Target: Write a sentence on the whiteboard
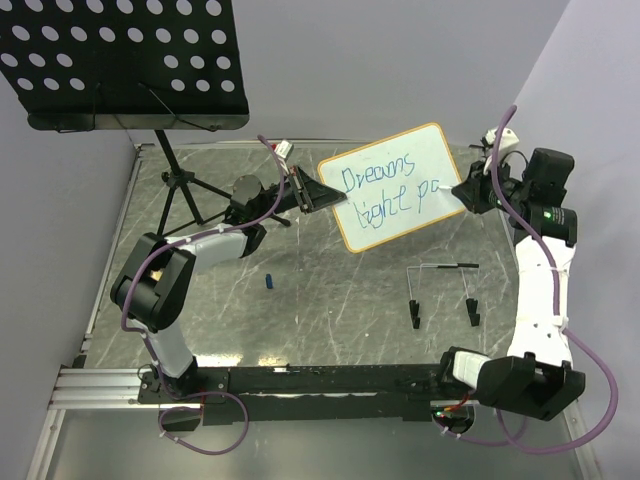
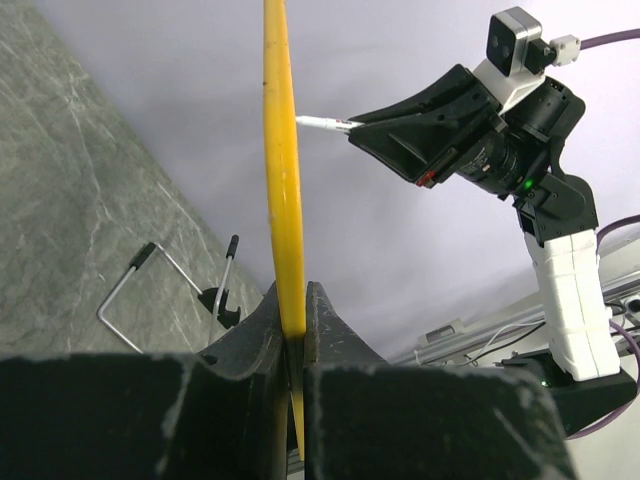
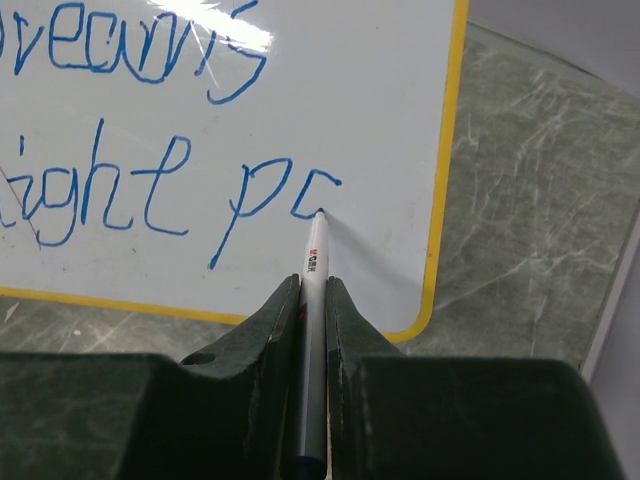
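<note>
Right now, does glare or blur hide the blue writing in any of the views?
Right wrist view: a white glare patch crosses part of the top line of the sentence on the whiteboard; the second line and the marker tip are sharp. Left wrist view: the whiteboard shows edge-on, so no writing is visible. Top external view: even light, both lines readable.

Walls (image 1: 380, 60): plain pale lilac-grey, meeting behind the far right corner.
Table (image 1: 330, 300): grey marbled surface, metal-edged.
Music stand (image 1: 120, 60): black, perforated tray, tripod at far left corner.
Light: even, soft shadows.
</note>
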Controlling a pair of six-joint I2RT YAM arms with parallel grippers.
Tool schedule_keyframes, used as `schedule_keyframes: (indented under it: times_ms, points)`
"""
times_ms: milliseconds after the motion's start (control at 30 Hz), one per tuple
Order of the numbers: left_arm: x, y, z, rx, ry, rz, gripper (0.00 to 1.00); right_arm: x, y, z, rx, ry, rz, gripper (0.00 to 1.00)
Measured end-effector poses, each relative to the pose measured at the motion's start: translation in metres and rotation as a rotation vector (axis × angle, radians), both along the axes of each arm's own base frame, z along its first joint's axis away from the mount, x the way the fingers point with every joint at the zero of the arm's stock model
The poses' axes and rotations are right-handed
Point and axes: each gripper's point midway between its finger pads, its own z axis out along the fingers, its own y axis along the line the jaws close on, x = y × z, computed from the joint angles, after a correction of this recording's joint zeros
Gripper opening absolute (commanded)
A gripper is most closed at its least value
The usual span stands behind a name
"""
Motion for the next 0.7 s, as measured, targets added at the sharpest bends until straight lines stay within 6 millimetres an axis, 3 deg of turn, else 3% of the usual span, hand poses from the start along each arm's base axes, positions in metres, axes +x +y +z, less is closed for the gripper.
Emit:
schedule_keyframes:
  times_ms: [433, 700]
  points:
    - [0.0, 0.0, 0.0, 0.0, 0.0, -0.001, 0.01, 0.018, -0.004, 0.009, 0.014, -0.017, -0.013, 0.0]
    - [0.001, 0.001, 0.0, 0.0, 0.001, 0.003, 0.01, -0.004, -0.003, -0.003, -0.005, -0.012, -0.016, 0.0]
